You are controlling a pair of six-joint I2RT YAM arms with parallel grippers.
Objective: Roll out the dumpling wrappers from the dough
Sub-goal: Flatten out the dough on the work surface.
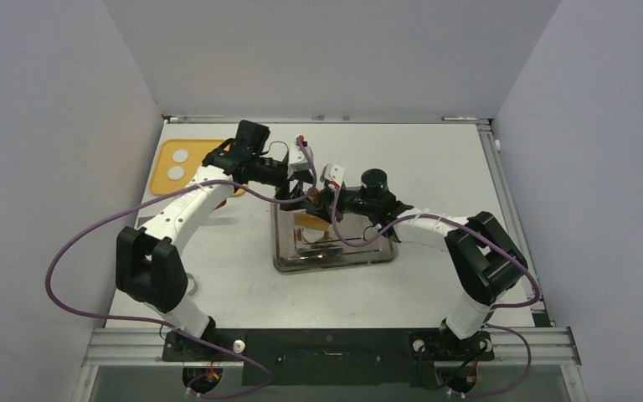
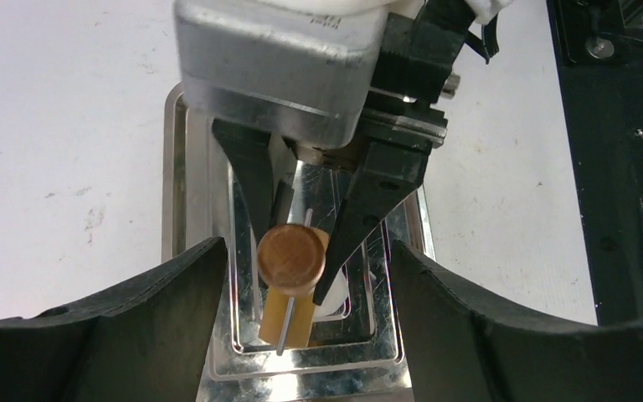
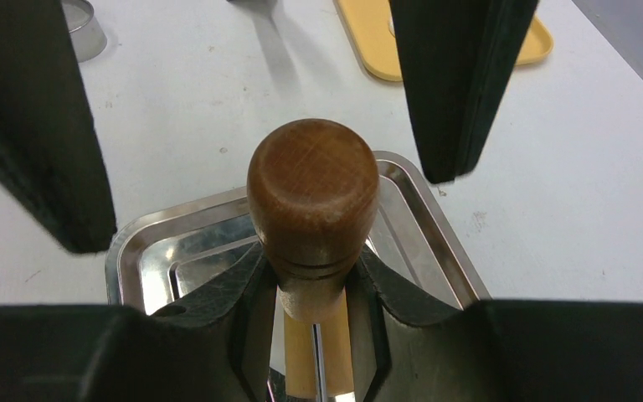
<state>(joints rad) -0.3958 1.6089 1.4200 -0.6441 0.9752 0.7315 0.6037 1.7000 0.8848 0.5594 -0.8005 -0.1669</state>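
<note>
My right gripper (image 3: pixel 314 280) is shut on the brown wooden handle (image 3: pixel 312 188) of a small roller. It holds the roller over the metal tray (image 1: pixel 335 261). The roller's pale barrel (image 2: pixel 289 316) lies on the tray floor. A white piece of dough (image 2: pixel 339 301) shows beside the barrel, mostly hidden, so I cannot tell how flat it is. My left gripper (image 2: pixel 306 249) is open. Its fingers (image 3: pixel 38 134) stand on either side of the handle's end without touching it. Two more round white dough lumps (image 1: pixel 177 157) sit on a yellow tray (image 1: pixel 164 180) at the back left.
A small shiny metal ring (image 3: pixel 81 27) stands on the table to the front left of the metal tray. The yellow tray also shows in the right wrist view (image 3: pixel 368 46). Both arms meet over the back of the metal tray (image 2: pixel 176 167). White walls enclose the table.
</note>
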